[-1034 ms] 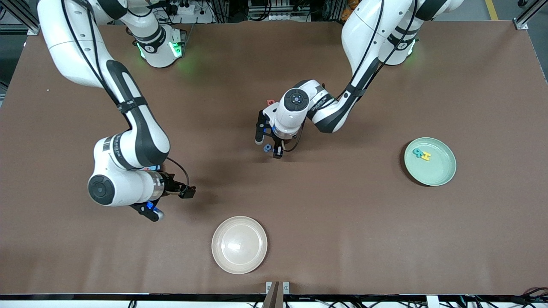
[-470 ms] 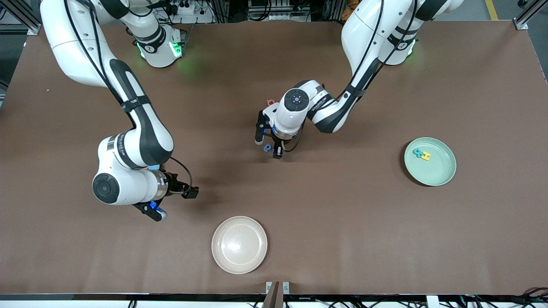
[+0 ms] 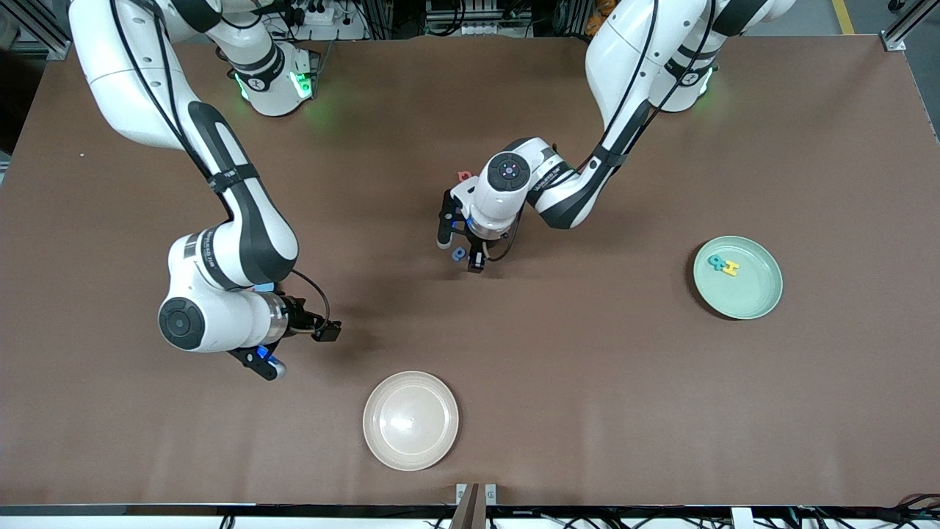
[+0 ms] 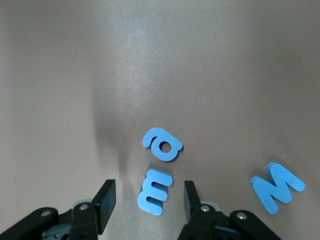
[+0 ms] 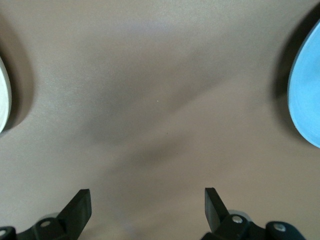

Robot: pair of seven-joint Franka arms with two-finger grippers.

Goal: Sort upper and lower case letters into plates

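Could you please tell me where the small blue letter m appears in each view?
Front view: blue letter m mid-table, between the left gripper's open fingers.
Left wrist view: beside the blue a, between those fingers.
Right wrist view: not in it.
Shared landmark: the left gripper's fingers.

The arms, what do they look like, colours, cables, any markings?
Both arms are glossy white with black joint bands, and black cables strapped along them. Green lights glow at the bases. The left end effector and the right end effector have black fingers with blue accents. Round dark caps mark the wrists.
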